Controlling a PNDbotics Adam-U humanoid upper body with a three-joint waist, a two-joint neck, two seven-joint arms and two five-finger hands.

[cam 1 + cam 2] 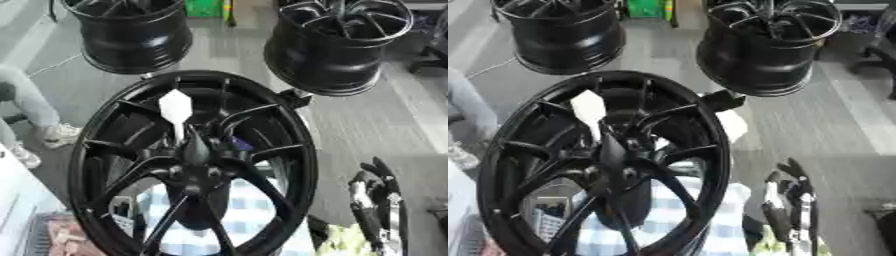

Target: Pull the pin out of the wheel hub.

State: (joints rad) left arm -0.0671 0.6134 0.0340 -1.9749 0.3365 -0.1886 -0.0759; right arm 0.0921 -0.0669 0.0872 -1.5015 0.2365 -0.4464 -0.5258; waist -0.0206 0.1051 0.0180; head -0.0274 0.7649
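Observation:
A large black spoked wheel hub (289, 150) lies flat in front of me and fills the middle of both views. A white pin (175, 107) with a flat pointed head sticks up from near the hub's centre (197, 167), its thin stem running down between the spokes. My right hand (376, 200) rests at the lower right, fingers up and relaxed, apart from the hub's rim and holding nothing. My left hand shows in neither view.
Two more black wheels stand behind, one at the upper left (131, 32) and one at the upper right (337, 42). A blue-and-white checked cloth (254, 210) lies beneath the hub. Grey floor (367, 125) stretches to the right.

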